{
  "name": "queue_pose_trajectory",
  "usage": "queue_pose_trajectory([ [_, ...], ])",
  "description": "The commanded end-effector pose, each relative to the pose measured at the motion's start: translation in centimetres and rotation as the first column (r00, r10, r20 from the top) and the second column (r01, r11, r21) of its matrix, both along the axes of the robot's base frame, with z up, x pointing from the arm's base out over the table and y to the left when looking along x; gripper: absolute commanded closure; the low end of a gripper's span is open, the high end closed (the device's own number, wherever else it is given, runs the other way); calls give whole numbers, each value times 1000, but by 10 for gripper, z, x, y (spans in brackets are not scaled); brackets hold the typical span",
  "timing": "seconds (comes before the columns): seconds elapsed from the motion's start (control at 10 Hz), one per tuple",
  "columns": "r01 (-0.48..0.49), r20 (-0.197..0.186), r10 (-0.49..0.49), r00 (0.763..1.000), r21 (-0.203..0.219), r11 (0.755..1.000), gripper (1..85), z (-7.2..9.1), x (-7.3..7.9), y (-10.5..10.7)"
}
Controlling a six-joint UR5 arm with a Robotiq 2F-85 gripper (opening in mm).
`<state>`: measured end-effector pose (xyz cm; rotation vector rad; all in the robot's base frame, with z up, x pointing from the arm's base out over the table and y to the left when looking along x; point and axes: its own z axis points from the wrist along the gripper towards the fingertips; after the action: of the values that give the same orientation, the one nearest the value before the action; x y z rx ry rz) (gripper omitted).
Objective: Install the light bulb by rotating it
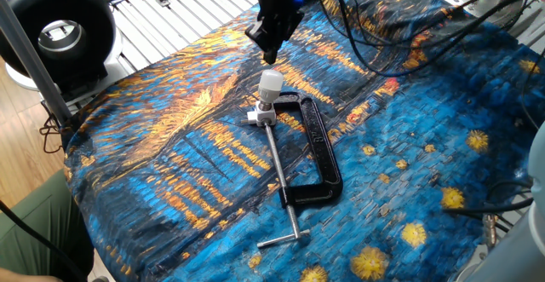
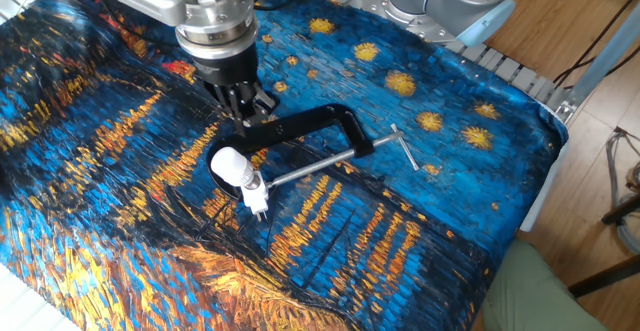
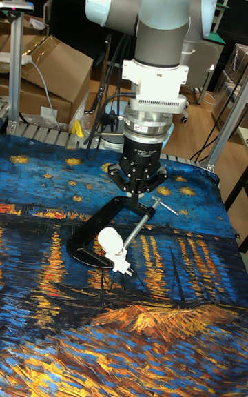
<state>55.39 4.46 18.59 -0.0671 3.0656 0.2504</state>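
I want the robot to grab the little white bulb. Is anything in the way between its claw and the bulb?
Nothing visible is. The gripper hangs above and a bit behind the light bulb, with only open air between them. The black clamp lies beside the bulb, not over it.

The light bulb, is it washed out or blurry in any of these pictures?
One fixed view: the light bulb is bright but its outline is clear. The other fixed view: its top looks washed out. Tall fixed view: washed out, with hardly any shading visible.

Open air lies above the light bulb [image 1: 271, 81] — its rounded top is uncovered. The black C-clamp [image 1: 319, 154] hems one flank; its screw rod [image 1: 279, 175] runs alongside.
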Motion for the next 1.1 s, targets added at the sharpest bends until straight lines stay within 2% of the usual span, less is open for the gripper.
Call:
queue_pose_trajectory([
  [0.0,20,7,-20,1000,28,999,847,1,0,7],
  [0.3,-20,-11,20,1000,-48,999,847,6,2,-3],
  [0.7,23,-58,-26,998,-48,999,847,2,-9,-2],
  [0.8,11,-56,-14,998,-54,998,847,1,-10,-5],
  [1.0,5,-39,-6,999,-40,999,847,0,-7,-4],
])
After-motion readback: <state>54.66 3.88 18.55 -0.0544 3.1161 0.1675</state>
